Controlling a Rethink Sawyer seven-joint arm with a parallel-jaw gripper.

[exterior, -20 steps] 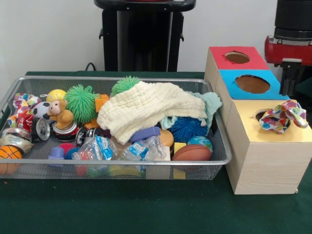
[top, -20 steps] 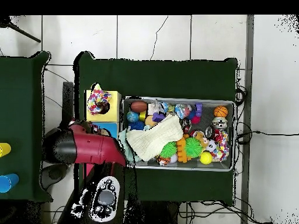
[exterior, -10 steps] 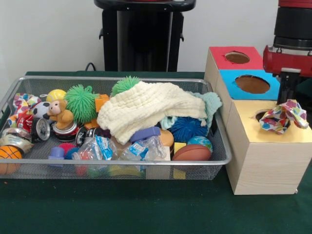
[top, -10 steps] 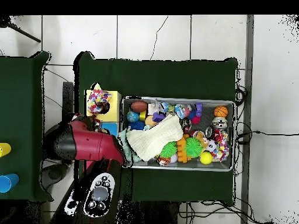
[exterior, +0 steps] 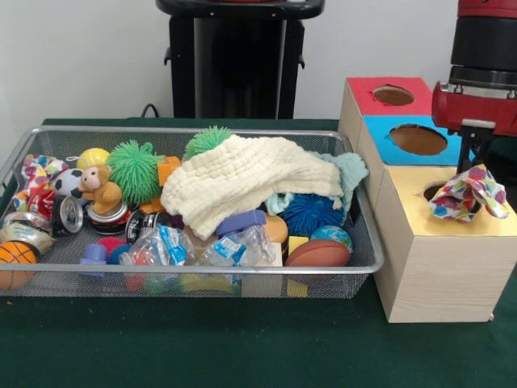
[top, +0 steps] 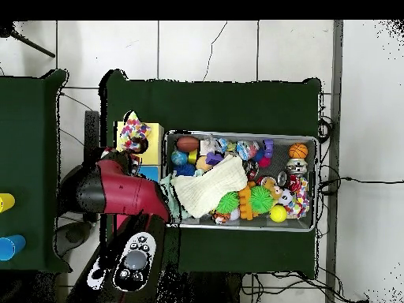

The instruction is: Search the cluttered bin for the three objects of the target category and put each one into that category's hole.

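One white cloth with coloured dots (exterior: 468, 192) lies bunched over the round hole (exterior: 436, 192) of the yellow-topped box (exterior: 440, 242); most of it is outside the hole. It also shows in the overhead view (top: 134, 131). My gripper (exterior: 468, 155) hangs from the red and black arm (exterior: 483, 81) just behind and above this cloth, its tip close to the cloth's top. A second patterned cloth (exterior: 36, 171) lies in the far left end of the wire-mesh bin (exterior: 202, 273). A third is hidden.
A cream waffle cloth (exterior: 242, 182) covers the bin's middle, with a mint knitted cloth (exterior: 349, 171) beside it. Balls, cans, a toy monkey (exterior: 99, 187) and plastic bags fill the bin. The blue-topped (exterior: 416, 139) and red-topped (exterior: 392, 95) boxes stand behind the yellow one.
The arm has moved nearer in the front view, toward the cloth over the yellow box's hole. The cloth has barely shifted.
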